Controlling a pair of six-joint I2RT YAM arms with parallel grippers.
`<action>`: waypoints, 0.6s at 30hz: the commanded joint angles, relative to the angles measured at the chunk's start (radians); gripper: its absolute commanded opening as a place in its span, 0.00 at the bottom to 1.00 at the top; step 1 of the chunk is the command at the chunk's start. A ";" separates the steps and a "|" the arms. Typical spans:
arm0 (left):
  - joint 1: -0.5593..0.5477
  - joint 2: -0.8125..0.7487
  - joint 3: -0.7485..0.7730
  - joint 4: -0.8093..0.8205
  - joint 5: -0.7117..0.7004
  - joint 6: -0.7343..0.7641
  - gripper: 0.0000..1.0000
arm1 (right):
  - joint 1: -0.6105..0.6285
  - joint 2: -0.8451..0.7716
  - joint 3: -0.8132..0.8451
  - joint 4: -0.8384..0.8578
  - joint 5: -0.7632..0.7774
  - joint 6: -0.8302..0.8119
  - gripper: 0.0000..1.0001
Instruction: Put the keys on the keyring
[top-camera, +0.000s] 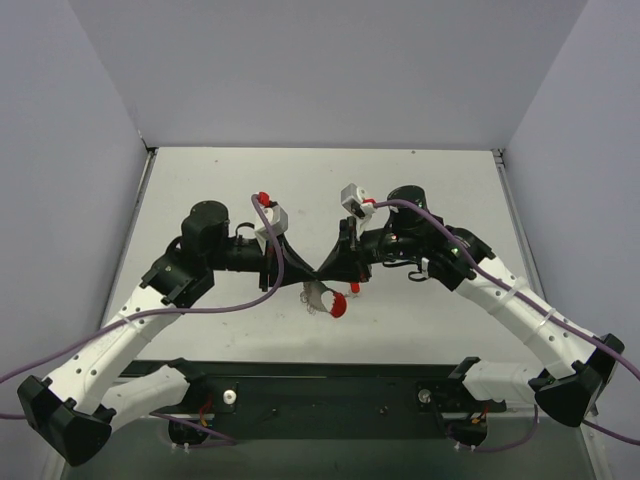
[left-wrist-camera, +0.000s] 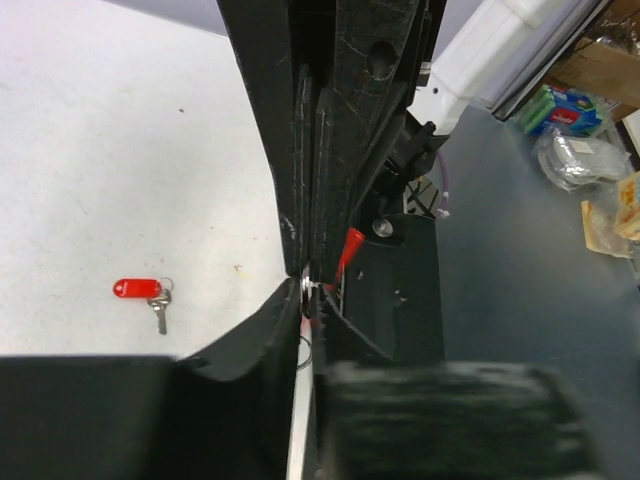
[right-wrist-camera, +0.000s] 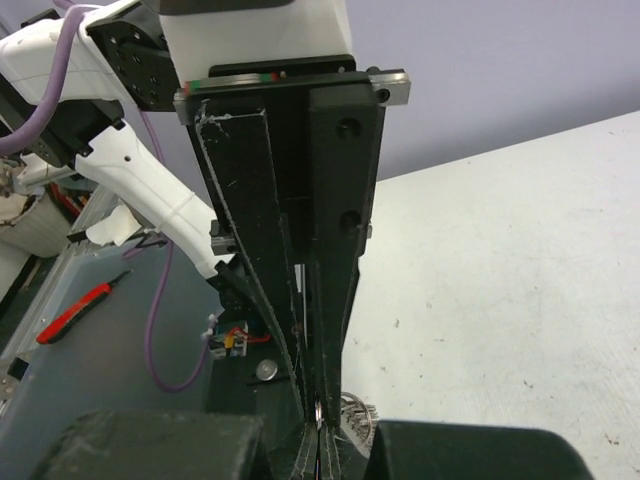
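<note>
My two grippers meet tip to tip above the middle of the table. The left gripper (top-camera: 306, 272) (left-wrist-camera: 308, 296) has its jaws closed to a thin slit on the keyring's silver ring (left-wrist-camera: 305, 287). From the opposite side, the right gripper (top-camera: 324, 272) (right-wrist-camera: 320, 445) is shut on the same keyring. Its red band (left-wrist-camera: 350, 250) (top-camera: 355, 287) sticks out beside the right fingers (left-wrist-camera: 335, 150). A silvery bunch (top-camera: 318, 298) (right-wrist-camera: 357, 410) hangs just below the tips. The key (left-wrist-camera: 160, 316) with its red head (left-wrist-camera: 136, 288) lies flat on the white table, apart from both grippers. A red piece (top-camera: 338, 307) shows under the tips.
The white table (top-camera: 420, 190) is walled at the back and sides. A dark base plate (top-camera: 330, 400) with both arm mounts runs along the near edge. Purple cables (top-camera: 220, 308) loop off each arm. Off the table are bagged clutter (left-wrist-camera: 585, 165) and a red-handled tool (right-wrist-camera: 75, 312).
</note>
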 joint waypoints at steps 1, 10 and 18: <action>-0.008 0.002 0.052 -0.003 0.010 0.020 0.00 | 0.006 -0.022 0.030 0.050 -0.024 -0.006 0.00; -0.018 -0.042 0.000 0.063 -0.065 0.003 0.00 | -0.025 -0.140 -0.090 0.208 0.166 0.095 0.66; -0.017 -0.143 -0.139 0.290 -0.118 -0.046 0.00 | -0.210 -0.234 -0.204 0.342 0.265 0.302 0.89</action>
